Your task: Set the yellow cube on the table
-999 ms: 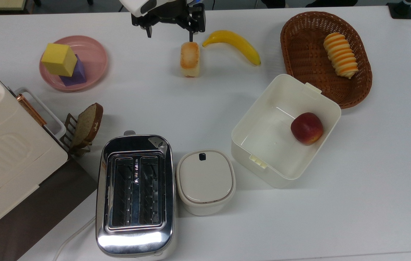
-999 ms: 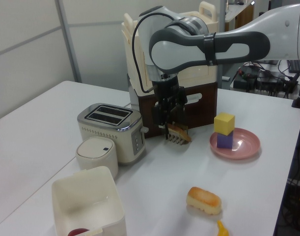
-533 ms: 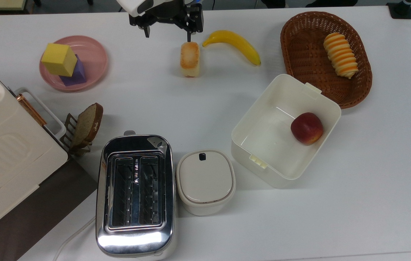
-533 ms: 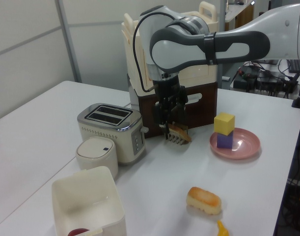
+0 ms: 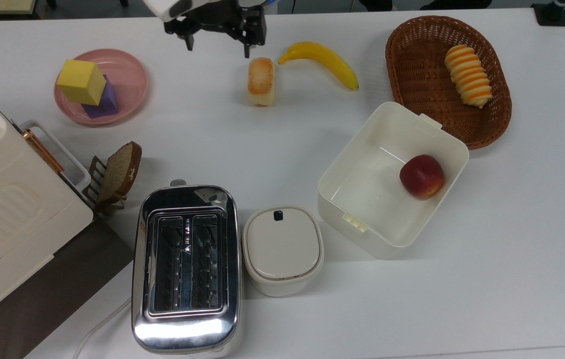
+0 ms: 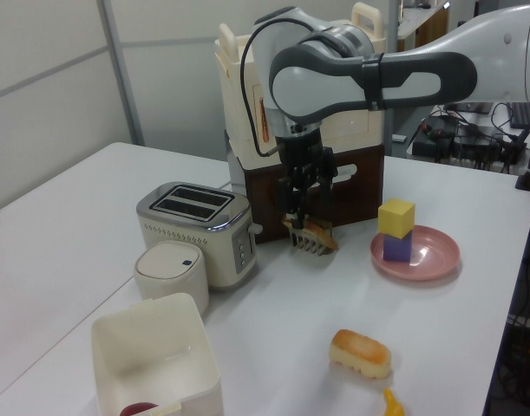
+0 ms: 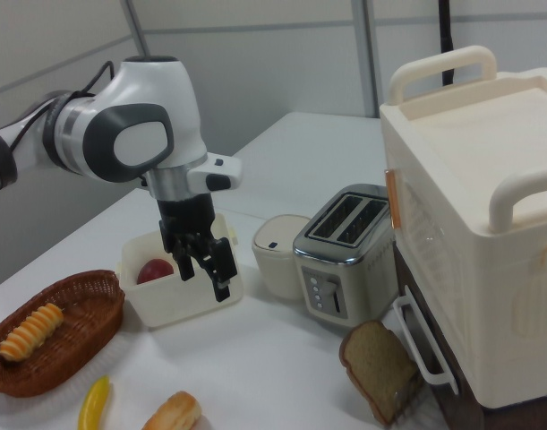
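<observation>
Yellow and matte, the yellow cube (image 5: 81, 82) is seen stacked on a purple cube (image 5: 103, 102) in a pink plate (image 5: 130, 75), upper left of the top view. The desk (image 5: 282, 129) is cluttered around it. The gripper (image 5: 216, 42), fingers spread and empty, is held at the upper centre; the approach is judged in hand, a move across and down being needed. The gripper's height is disclosed by the left view.

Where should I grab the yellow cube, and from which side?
Come from above and close on two opposite vertical faces of the yellow cube. It sits atop the purple cube on the pink plate, so its upper sides look exposed and unobstructed.
</observation>
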### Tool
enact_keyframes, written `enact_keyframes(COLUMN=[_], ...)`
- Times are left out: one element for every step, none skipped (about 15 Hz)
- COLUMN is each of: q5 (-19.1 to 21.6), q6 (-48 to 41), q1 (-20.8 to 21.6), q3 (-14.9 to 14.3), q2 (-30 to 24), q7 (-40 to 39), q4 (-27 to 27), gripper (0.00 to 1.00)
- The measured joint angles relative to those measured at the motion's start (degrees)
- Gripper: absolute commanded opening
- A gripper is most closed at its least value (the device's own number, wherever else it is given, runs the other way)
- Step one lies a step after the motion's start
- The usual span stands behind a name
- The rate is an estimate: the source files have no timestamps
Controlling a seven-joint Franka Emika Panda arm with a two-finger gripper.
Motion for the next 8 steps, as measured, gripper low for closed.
enact_keyframes(q5=[0.00, 0.00, 0.00, 0.00, 0.00, 0.00, 0.00, 0.00], q6=[0.01, 0.06, 0.09, 0.10, 0.11, 0.11, 0.11, 0.11], q1=[-0.37, -0.62, -0.72, -0.70, -0.68, -0.67, -0.67, -0.67], q3=[-0.05, -0.05, -0.05, -0.05, -0.05, -0.05, -0.05, -0.05], q2=[0.00, 0.00, 0.00, 0.00, 0.00, 0.00, 0.00, 0.00], q7=[-0.29, -0.61, -0.77, -0.79, -0.79, -0.80, -0.80, -0.83], q4=[0.01, 0.02, 0.02, 0.02, 0.02, 0.02, 0.02, 0.02], gripper=[1.00, 1.00, 1.00, 1.00, 1.00, 1.00, 1.00, 1.00])
